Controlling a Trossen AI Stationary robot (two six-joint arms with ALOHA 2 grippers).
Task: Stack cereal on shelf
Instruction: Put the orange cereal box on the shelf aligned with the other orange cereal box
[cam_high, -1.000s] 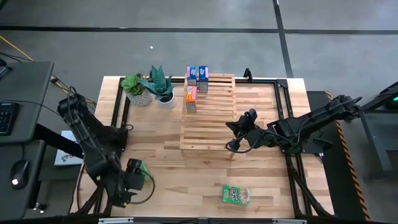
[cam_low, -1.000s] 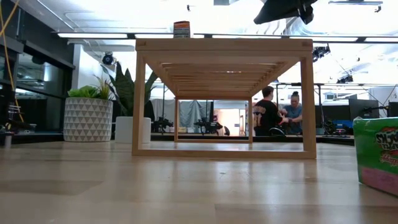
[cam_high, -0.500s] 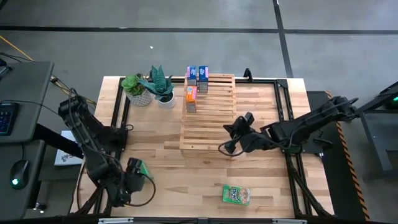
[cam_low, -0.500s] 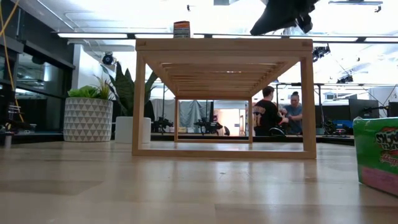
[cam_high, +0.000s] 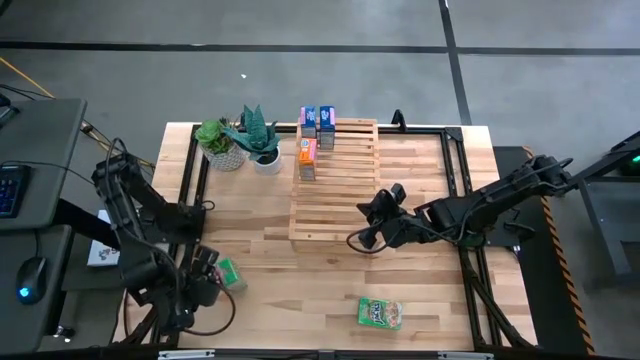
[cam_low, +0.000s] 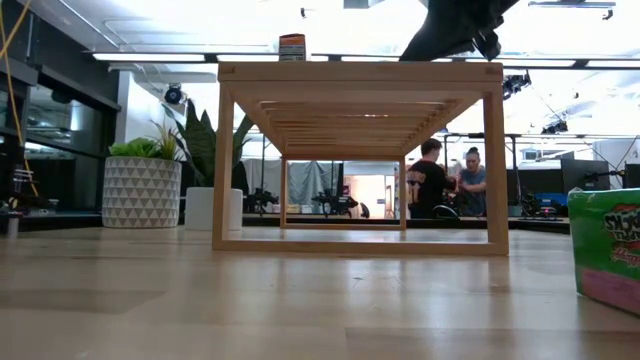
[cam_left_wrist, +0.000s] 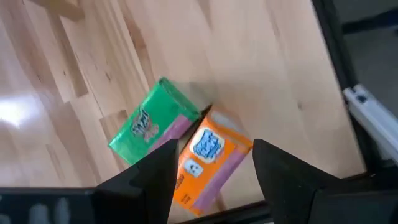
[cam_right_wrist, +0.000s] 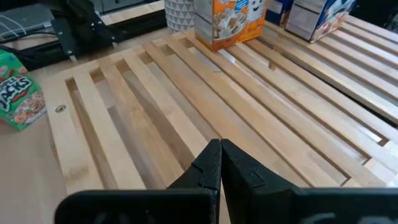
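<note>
Nearest the counter's (cam_high: 260, 250) front edge, the left tool (cam_left_wrist: 211, 171) hangs spread over an orange cereal box (cam_left_wrist: 208, 158) touching a green one (cam_left_wrist: 149, 127); another green box (cam_high: 380, 313) lies alone. Farther back, the right tool (cam_right_wrist: 219, 163), pressed together and empty, hovers over the shelf (cam_high: 335, 190), which carries one orange box (cam_high: 306, 158) and two blue boxes (cam_high: 318, 123). Three remain. Lettering perhaps reads "Jacks".

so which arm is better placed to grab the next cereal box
Left. The left gripper hangs open right over an orange cereal box lying beside a green one. The right gripper is shut, empty, above the shelf slats.
</note>
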